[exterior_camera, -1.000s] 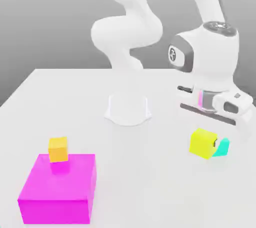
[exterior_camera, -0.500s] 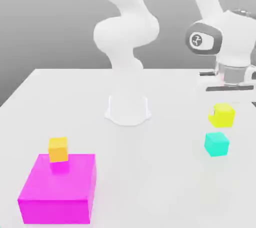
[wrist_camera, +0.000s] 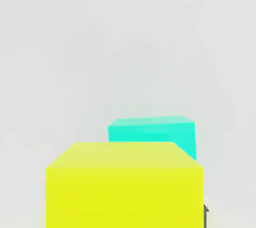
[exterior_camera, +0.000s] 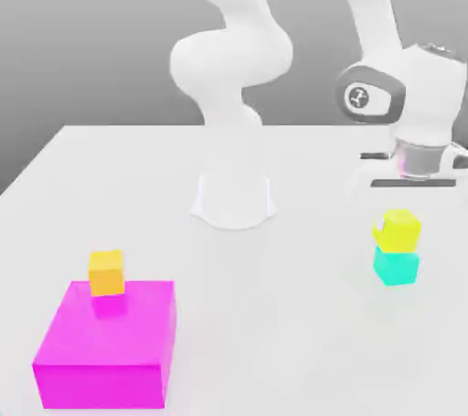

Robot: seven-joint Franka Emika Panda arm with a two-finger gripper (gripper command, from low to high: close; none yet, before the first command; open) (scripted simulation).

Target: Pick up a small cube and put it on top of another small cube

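Exterior view: gripper [exterior_camera: 399, 222] hangs from the white arm [exterior_camera: 384, 30] on the exterior view's right, pointing down, fingers clamped on the yellow cube [exterior_camera: 398, 230]. Yellow cube sits right above the teal cube [exterior_camera: 397, 266], bottom edge at or just over its top; actual contact hard to tell. Teal cube rests on the white table [exterior_camera: 274, 314]. Hand view: yellow cube [wrist_camera: 125, 184] up close, teal cube [wrist_camera: 155, 134] partly showing past it. Arm base [exterior_camera: 233, 197] stands mid-table. Well apart, toward the exterior view's left, large magenta block [exterior_camera: 108, 346] lies on the table with the small orange cube [exterior_camera: 106, 273] on top at its rear edge.
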